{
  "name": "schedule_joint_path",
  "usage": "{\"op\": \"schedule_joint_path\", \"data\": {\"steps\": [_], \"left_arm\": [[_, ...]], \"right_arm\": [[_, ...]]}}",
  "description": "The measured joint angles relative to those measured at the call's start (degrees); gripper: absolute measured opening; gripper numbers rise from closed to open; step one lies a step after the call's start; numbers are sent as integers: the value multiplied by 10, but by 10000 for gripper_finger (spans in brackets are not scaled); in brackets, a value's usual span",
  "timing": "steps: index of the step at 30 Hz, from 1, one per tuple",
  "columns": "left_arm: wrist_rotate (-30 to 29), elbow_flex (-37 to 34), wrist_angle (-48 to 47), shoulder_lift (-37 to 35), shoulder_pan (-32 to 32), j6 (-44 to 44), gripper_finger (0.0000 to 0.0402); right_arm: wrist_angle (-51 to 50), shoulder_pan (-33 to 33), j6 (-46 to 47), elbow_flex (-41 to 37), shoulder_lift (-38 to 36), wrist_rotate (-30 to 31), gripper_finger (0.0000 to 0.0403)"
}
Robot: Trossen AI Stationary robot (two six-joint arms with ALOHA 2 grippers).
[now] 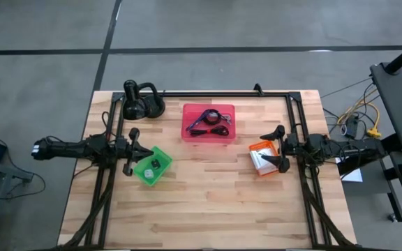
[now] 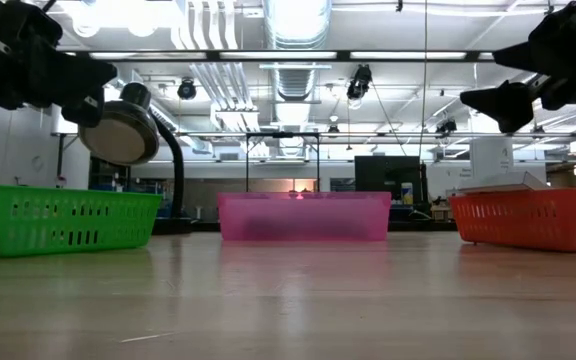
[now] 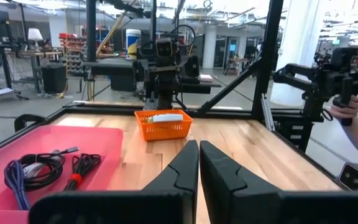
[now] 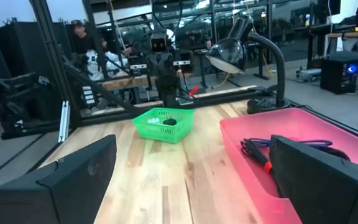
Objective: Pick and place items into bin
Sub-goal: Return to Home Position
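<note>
Items lie sorted in three bins on the wooden table (image 1: 208, 202). From above, the pink bin (image 1: 187, 110) at the far middle holds the black coiled cable (image 1: 211, 115) and the purple cable (image 1: 199, 127). The green bin (image 1: 160, 176) on the left holds the tiny dark cube (image 1: 157, 164) and the tiny clear piece (image 1: 146, 169). The orange bin (image 1: 257, 145) on the right holds the flat white packets (image 1: 259, 160). The left gripper (image 1: 142, 151) hangs at the green bin's edge, and the right gripper (image 1: 265, 149) hangs over the orange bin. A black lamp (image 1: 142, 101) stands at the far left.

At table height, both grippers hang high above the bins. A white packet edge shows above the orange rim.

The left wrist camera shows the left gripper's jaws together, with only a thin slit between them. The short silvery cable (image 3: 64, 150) lies in the pink bin beside the coils. A person's hand (image 3: 347, 109) shows at the room's edge.

The right wrist camera shows the right gripper's jaws spread wide and holding nothing. The green bin and the lamp lie beyond them.
</note>
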Motion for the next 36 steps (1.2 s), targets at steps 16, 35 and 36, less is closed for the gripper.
{"op": "schedule_joint_path", "data": {"steps": [16,35,36], "left_arm": [[-2,0,4,6,0,5,0],[-3,-1,7,5,0,0,0],[-3,-1,7,5,0,0,0]], "right_arm": [[33,0,-3,0,0,0,400],[50,0,-7,0,0,6,400],[48,0,-7,0,0,8,400]]}}
